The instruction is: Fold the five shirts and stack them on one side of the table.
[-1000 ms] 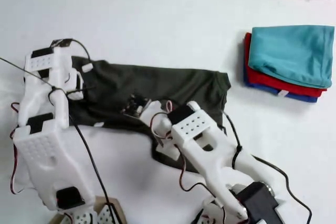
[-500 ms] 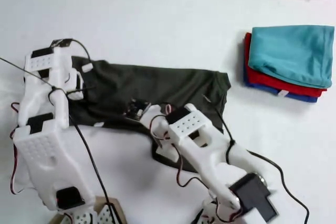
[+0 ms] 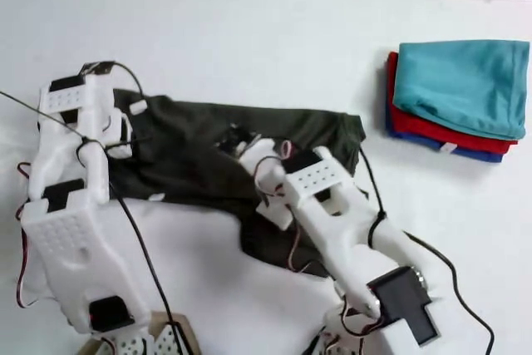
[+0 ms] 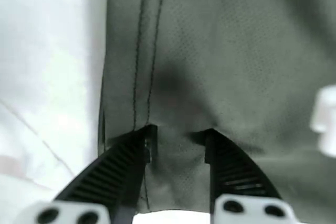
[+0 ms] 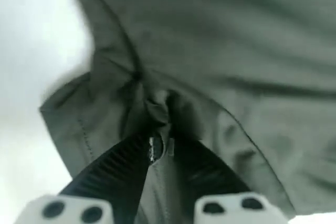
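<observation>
– White laminate table lies bare across the upper frame; where is the garment on it?

– Left of centre; the dark olive-green fabric shirt stretches with its long axis left to right; its right end is near, but apart from, the stack of folded teal, red and blue shirts at the right edge.

– And the claws?

– The left claw sits at the shirt's left end by the stitched hem, jaws partly apart, both tips pressed on the cloth, nothing pinched that I can make out; the right claw is mid-shirt, jaws closed on a puckered ridge of fabric.

– Which way would the next move go?

– My reading: cloth spreads on both sides of the right claw, with a loose flap toward the lower centre under that arm, so the pinch would have to travel toward the left claw or the upper frame; the right arm is the nearer one to the stack.

– Room enough?

– Open table above the shirt, and a bare strip between its right end and the stack; a black cable trails by the shirt's lower left edge and could snag.
</observation>
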